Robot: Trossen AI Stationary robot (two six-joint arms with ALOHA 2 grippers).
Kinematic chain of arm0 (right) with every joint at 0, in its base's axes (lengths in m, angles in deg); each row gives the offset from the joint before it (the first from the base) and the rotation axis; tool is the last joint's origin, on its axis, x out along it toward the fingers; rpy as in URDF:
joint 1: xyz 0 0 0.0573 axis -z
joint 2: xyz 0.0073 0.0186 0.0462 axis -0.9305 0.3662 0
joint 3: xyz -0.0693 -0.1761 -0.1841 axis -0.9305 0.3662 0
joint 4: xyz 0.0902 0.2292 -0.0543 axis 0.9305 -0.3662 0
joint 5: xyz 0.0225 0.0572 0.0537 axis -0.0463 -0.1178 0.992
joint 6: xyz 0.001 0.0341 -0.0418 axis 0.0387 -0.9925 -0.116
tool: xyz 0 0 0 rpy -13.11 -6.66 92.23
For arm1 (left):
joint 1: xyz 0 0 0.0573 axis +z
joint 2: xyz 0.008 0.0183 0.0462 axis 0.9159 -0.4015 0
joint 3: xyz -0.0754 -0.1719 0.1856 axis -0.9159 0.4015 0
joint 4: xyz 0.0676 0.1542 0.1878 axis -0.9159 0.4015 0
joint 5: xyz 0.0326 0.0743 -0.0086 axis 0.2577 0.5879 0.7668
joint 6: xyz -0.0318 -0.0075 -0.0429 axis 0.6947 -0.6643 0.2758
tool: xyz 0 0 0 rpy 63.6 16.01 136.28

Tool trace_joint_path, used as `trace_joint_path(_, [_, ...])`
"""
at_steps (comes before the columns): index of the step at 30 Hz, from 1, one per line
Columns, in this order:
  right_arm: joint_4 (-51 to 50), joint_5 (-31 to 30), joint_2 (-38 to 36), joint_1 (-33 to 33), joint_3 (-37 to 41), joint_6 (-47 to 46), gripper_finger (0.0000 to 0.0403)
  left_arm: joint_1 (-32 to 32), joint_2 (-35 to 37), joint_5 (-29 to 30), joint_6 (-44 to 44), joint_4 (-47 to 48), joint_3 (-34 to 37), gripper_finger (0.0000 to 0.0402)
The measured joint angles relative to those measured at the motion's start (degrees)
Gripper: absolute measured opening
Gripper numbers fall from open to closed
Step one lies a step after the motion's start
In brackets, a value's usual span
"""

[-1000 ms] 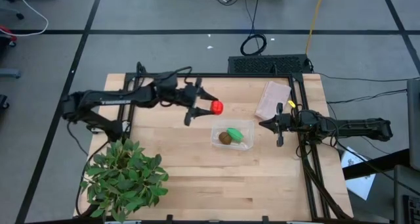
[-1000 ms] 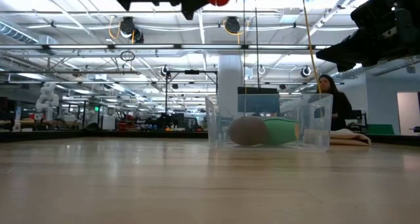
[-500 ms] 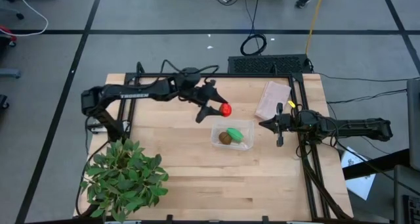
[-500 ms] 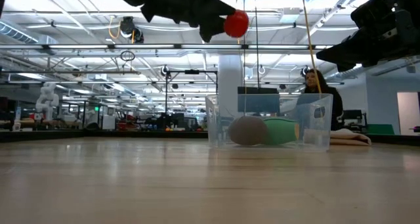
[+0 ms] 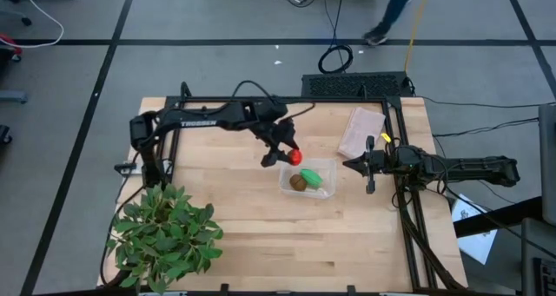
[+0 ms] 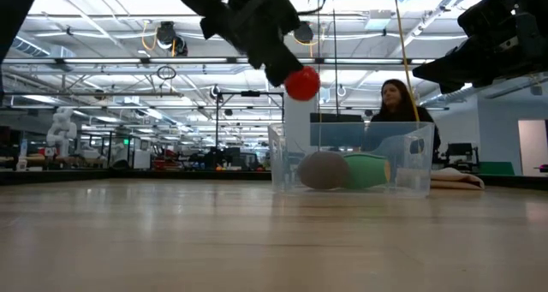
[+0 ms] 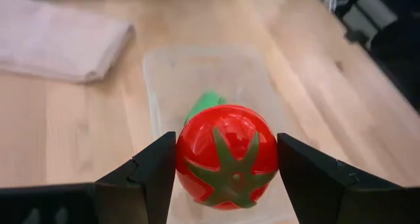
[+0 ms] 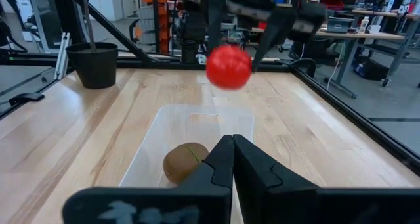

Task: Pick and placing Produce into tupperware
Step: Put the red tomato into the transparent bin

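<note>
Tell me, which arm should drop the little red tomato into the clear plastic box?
Left. Its pincer already grips the red tomato above the box's edge; the right pincer waits shut beside it.

wooden table, tupperware, plant, cloth

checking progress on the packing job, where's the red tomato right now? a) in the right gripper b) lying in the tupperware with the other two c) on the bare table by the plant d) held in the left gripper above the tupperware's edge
d: the left gripper is shut on the red tomato, held in the air above the tupperware, which holds only the kiwi and the green piece.
</note>
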Motion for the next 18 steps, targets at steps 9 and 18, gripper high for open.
trace_joint_path(9, [-0.39, 0.00, 0.07, -0.02, 0.00, 0.33, 0.0000, 0.02, -3.77, 2.52, -2.01, 1.72, -0.02, 0.0230])
trace_joint_path(18, [-0.39, 0.00, 0.15, -0.02, 0.00, 0.26, 0.0000, -0.64, -6.44, 3.16, -3.59, 0.60, -0.04, 0.0230])
